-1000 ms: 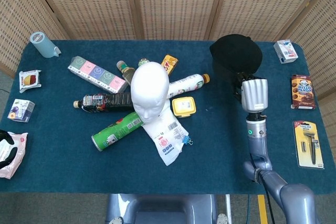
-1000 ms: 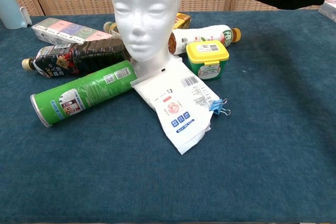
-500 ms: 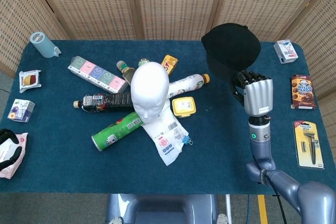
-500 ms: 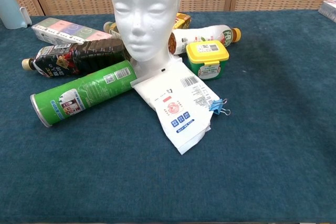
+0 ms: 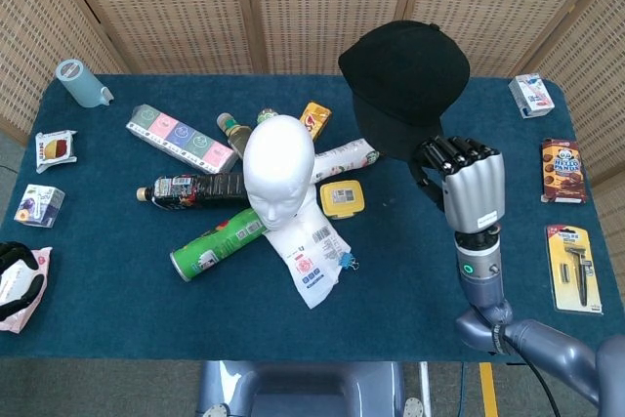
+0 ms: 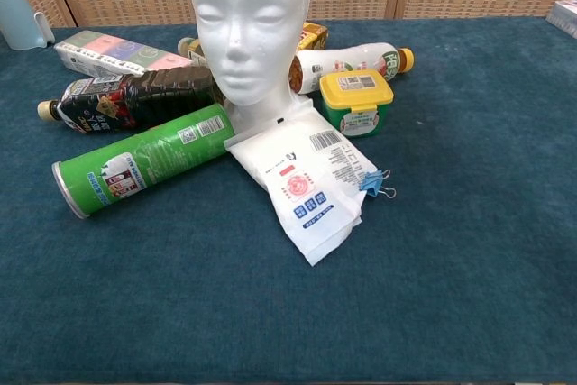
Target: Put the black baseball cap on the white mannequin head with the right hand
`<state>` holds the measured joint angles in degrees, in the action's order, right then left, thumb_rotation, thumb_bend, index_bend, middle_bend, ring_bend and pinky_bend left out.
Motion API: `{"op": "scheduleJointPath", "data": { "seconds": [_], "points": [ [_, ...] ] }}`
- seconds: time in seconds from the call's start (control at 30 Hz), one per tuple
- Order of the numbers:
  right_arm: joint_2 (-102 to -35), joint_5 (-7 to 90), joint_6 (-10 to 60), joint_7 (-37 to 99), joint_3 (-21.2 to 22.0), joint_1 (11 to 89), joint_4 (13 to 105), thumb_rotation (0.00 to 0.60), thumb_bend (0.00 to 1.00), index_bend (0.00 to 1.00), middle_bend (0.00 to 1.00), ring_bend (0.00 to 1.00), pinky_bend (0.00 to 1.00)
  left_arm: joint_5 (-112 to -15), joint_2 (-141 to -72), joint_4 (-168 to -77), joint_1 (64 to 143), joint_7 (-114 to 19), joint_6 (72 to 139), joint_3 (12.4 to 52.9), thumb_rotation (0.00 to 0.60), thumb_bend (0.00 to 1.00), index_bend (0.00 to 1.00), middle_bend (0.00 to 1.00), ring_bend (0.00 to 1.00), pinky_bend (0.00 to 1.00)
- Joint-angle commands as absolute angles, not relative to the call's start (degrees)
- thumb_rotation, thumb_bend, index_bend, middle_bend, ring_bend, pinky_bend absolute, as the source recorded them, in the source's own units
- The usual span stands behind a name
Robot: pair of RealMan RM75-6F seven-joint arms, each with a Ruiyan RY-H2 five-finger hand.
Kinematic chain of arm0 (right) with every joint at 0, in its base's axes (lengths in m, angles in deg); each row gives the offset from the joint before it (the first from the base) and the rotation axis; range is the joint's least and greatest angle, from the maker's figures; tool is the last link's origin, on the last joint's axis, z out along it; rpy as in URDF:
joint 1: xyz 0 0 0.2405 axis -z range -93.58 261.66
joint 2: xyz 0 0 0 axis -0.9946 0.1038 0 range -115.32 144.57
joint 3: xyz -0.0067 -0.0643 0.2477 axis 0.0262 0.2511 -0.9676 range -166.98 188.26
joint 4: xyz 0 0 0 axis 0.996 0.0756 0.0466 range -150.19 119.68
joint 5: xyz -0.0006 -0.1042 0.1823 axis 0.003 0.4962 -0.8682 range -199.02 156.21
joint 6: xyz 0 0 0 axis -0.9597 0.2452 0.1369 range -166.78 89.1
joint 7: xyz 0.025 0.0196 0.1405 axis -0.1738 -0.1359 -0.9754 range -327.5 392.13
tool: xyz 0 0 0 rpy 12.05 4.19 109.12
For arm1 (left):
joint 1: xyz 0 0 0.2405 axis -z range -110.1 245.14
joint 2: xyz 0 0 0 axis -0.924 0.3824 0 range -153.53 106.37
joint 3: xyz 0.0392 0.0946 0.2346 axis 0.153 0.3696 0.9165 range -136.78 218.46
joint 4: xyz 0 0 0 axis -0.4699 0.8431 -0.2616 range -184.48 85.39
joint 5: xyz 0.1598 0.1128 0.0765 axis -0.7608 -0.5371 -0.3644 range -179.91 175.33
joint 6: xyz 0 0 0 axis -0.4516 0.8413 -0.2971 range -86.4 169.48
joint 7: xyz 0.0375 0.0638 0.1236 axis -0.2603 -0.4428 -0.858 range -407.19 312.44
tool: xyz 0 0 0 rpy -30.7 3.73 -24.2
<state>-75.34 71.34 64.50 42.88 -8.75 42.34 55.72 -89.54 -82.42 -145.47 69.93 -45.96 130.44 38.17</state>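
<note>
Above the table, right robot hand (image 5: 467, 181) grips the rounded black baseball cap (image 5: 405, 82).

cap (image 5: 405, 80) right of mannequin head (image 5: 278, 168)

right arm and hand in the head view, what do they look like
The right hand has a light silver-grey back plate with black segmented fingers. Below it, a grey cylindrical wrist carries a small green indicator light. The forearm is smooth blue-grey with rounded joints, and a thin black cable runs beside it near the frame's bottom edge. The left hand shows only as black fingers at the left edge.
</note>
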Motion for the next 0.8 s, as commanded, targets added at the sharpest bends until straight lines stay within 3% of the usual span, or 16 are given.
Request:
{"op": "scheduleJointPath", "data": {
  "seconds": [0.03,0.37,0.8],
  "points": [
    [-73.71,74.41,64.07,46.07,-8.72,41.20,60.28,0.600,0.39,0.67,0.70,0.79,0.93,-89.56,-82.60,-145.22,69.97,-45.76,130.37,38.21,0.600,0.32,0.53,0.44,0.36,0.35],
    [-74.27,79.02,58.41,52.41,-7.89,37.57,65.84,0.600,0.39,0.67,0.70,0.79,0.93,-88.96,-82.93,-143.73,69.32,-44.34,130.72,38.43,0.600,0.32,0.53,0.44,0.36,0.35],
    [-78.81,79.34,50.71,57.30,-8.57,32.55,62.95,0.600,0.39,0.68,0.71,0.80,0.93,-87.51,-83.67,-140.32,68.36,-41.03,130.60,38.62,0.600,0.32,0.53,0.44,0.36,0.35]
  ]
}}
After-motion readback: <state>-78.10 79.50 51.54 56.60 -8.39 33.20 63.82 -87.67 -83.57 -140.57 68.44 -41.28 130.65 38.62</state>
